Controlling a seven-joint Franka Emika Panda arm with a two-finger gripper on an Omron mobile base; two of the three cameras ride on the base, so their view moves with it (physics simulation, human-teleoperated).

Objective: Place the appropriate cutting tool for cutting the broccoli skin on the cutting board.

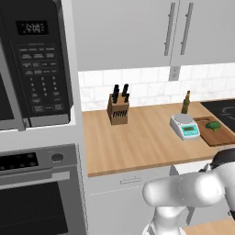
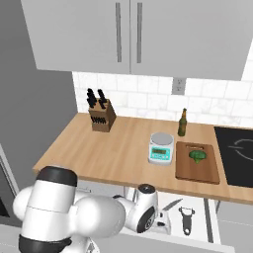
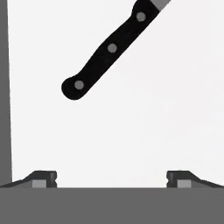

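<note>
Below the worktop, over the white drawer point(image 2: 197, 207), the released gripper point(image 3: 112, 178) should skip the black-handled knife point(image 3: 109, 50) for the dark peeler point(image 2: 186, 220)

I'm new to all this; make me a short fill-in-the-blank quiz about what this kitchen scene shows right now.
1. The broccoli lies on the ____ board.
2. In the hand view, the knife has a black handle with ____ rivets.
3. The scale stands between the cutting board and the knife ____.
4. The pincer has its jaws ____, holding nothing.

Missing words: cutting; three; block; open
</note>
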